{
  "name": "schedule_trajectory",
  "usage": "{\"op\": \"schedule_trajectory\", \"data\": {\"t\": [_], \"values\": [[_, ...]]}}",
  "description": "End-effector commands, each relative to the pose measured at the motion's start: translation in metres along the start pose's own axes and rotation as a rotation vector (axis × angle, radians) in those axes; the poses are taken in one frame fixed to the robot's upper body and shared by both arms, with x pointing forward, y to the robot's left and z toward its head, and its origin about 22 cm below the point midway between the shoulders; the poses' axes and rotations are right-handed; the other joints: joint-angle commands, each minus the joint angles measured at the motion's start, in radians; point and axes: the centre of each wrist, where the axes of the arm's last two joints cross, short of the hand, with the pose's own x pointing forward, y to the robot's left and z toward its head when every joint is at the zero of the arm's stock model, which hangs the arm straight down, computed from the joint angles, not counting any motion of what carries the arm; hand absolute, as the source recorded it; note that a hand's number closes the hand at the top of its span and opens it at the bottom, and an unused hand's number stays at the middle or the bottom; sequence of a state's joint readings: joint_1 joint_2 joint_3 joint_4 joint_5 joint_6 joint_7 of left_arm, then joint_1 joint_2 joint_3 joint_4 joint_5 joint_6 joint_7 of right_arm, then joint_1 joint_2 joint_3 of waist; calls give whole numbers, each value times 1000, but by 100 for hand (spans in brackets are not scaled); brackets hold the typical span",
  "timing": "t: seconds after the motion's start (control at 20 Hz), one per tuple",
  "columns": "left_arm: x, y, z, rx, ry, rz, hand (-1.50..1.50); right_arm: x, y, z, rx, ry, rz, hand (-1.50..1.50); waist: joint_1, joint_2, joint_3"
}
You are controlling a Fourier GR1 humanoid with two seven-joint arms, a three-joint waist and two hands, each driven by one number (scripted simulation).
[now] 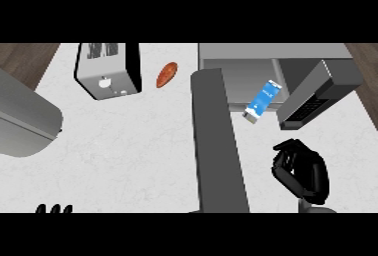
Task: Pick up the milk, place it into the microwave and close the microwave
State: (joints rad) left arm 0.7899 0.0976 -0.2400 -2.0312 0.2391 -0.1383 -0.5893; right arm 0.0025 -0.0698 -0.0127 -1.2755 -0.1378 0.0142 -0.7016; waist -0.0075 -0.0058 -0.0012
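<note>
At the lower left edge, only the fingertips of the left hand (53,209) are being shown, upright and relaxed, at rest. Further right, a toaster (109,70) is being seen on the counter (133,150), with a reddish bread-like item (167,74) lying just beside it. The open microwave door (218,145) is being held out across the middle of the view. Past it, the milk (262,101) is being seen tilted at the mouth of the microwave (295,60), not gripped; whether it is resting or falling cannot be told. At the right, the right hand (299,171) is being held apart from the carton, fingers curled on nothing. The carton is probably being left near the threshold, so it is at risk of being struck or jammed when the door is swung shut.
</note>
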Motion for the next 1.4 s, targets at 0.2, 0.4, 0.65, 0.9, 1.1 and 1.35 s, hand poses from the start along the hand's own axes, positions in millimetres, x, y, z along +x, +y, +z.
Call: {"op": "schedule_trajectory", "data": {"t": [0.2,0.4,0.65,0.9,1.1,1.35], "values": [[12,7,14,2,-5,4,-150,31,34,-29,-31,-29,5,150,16,4,1],[9,23,-10,29,-11,-16,-150,6,63,-31,13,-1,84,150,16,6,1],[5,22,-11,15,12,-7,-150,11,75,-79,5,24,116,150,17,6,1],[7,9,0,-5,7,5,-150,-16,85,-101,-47,95,235,150,31,10,2],[-13,19,-9,22,-14,-20,-150,-39,90,-104,-45,126,199,150,32,12,2],[8,18,3,-10,3,1,-150,-50,81,-124,-92,147,239,150,58,21,4]]}}
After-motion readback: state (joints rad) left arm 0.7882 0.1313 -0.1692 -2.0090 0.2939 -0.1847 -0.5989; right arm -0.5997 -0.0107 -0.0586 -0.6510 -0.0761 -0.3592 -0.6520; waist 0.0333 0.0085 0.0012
